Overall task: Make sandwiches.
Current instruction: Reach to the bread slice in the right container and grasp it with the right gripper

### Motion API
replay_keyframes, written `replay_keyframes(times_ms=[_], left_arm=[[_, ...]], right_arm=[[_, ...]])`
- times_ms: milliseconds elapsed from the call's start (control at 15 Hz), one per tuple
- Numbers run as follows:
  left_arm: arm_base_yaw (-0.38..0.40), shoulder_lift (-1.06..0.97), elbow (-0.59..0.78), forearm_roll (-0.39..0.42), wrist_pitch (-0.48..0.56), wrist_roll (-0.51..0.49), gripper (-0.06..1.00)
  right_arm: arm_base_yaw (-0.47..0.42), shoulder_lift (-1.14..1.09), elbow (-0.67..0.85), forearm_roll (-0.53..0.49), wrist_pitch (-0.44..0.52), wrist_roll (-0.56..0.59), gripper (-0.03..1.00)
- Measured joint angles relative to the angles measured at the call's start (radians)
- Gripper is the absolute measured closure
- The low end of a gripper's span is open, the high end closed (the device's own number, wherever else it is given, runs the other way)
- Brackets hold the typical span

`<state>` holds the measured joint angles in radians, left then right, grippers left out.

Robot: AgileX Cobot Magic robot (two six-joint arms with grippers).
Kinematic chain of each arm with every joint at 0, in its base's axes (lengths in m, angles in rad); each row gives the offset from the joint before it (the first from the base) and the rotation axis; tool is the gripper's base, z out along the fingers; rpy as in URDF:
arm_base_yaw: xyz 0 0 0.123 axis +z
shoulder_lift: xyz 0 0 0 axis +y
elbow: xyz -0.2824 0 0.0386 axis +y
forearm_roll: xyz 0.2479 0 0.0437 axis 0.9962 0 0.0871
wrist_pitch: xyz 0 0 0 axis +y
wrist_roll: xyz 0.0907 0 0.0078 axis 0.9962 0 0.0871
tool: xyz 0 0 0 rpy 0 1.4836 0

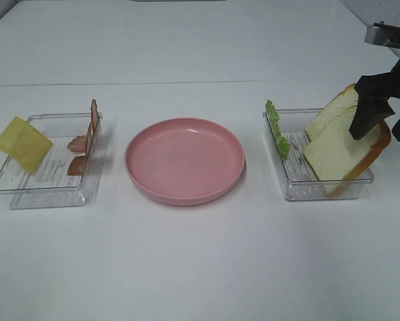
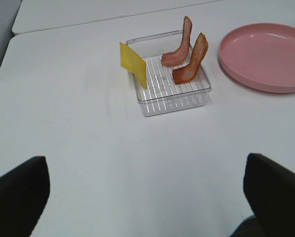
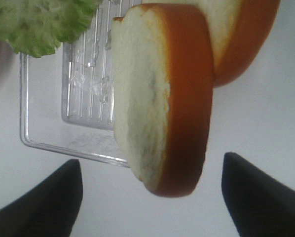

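Right gripper (image 1: 385, 124) jaws spread, straddling the front slice (image 3: 152, 98) edge-on, one finger each side with a gap on both (no pinch). That slice stands tilted with its lower edge in the right tray (image 3: 44, 143), directly under the gripper. Rear slice (image 3: 241, 39) sits just behind it, leaning the same way. Lettuce (image 3: 39, 19) stands at the tray's opposite end, away from the gripper on the plate side.

Plate (image 1: 184, 160) sits well apart from the right gripper, between the two trays.

Left gripper (image 2: 145, 165) is wide open with nothing between the fingers, over the table (image 2: 88, 148). Ahead of it, well apart, is the left tray (image 2: 172, 101). Cheese (image 2: 133, 63) is propped on that tray's outer wall. Two bacon strips (image 2: 192, 59) stand against the plate-side wall.

Sandwich parts are all separate, each in its tray (nothing stacked).
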<state>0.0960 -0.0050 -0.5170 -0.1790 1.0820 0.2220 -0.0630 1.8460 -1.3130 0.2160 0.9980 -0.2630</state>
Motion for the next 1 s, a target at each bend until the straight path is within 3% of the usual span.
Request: replay_keyframes(times_ms=[333, 733, 867, 1000], left_arm=[[0.0, 0.0, 0.0, 0.0, 0.0, 0.0, -0.05], [0.0, 0.0, 0.0, 0.0, 0.0, 0.0, -0.05], [0.0, 0.0, 0.0, 0.0, 0.0, 0.0, -0.05], [0.0, 0.0, 0.0, 0.0, 0.0, 0.0, -0.05]], right_arm=[[0.0, 0.076, 0.0, 0.025, -0.067, -0.006, 0.25], [0.0, 0.076, 0.0, 0.098, -0.084, -0.022, 0.64], [0.0, 0.076, 0.0, 0.104, -0.083, 0.0, 0.73], [0.0, 0.076, 0.0, 0.105, -0.083, 0.026, 0.73]])
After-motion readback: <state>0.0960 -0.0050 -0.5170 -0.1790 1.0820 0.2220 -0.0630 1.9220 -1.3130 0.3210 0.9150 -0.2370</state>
